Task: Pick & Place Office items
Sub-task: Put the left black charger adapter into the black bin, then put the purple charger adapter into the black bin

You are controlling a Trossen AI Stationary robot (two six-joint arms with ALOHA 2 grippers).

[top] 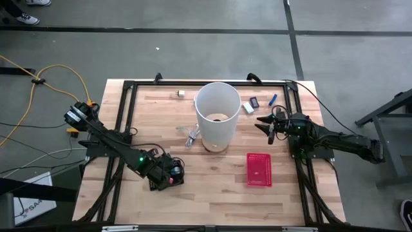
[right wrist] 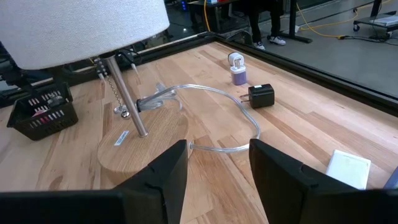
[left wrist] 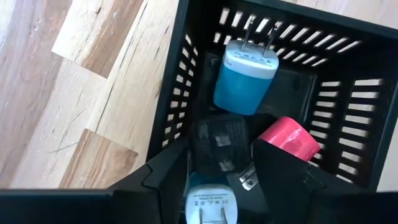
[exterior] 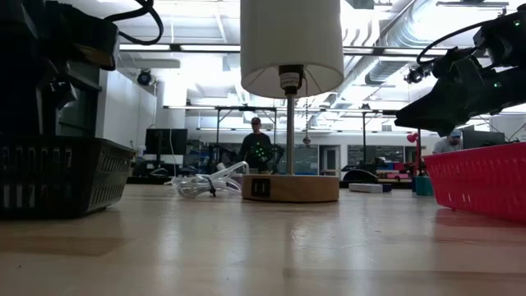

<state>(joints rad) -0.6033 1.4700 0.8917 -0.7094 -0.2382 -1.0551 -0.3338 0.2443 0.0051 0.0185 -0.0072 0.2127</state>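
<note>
My left gripper (left wrist: 219,180) stands open, pointing down into a black mesh basket (left wrist: 348,118) at the table's near left (top: 164,175). In the basket lie a blue plug (left wrist: 244,78), a pink piece (left wrist: 289,140), a black piece (left wrist: 217,143) and a white-faced plug (left wrist: 211,208), the last two between my fingers. My right gripper (right wrist: 217,180) hangs open above the table right of the lamp (top: 264,122). At the far edge lie a white block (top: 248,108), a black piece (top: 254,102), a blue stick (top: 273,99) and a small white piece (top: 181,94). My left gripper's fingers (left wrist: 168,177) stand on either side of the white-faced plug, coming from above into the basket. Whether they touch the plug I cannot tell. The plug lies prongs up among the other pieces.
A lamp with a white shade (top: 217,113) and a round wooden base (exterior: 289,187) stands mid-table, its clear cable (top: 192,135) coiled to the left. A red mesh basket (top: 259,169) sits at the near right. A black frame (top: 193,84) borders the table. People stand in the room behind.
</note>
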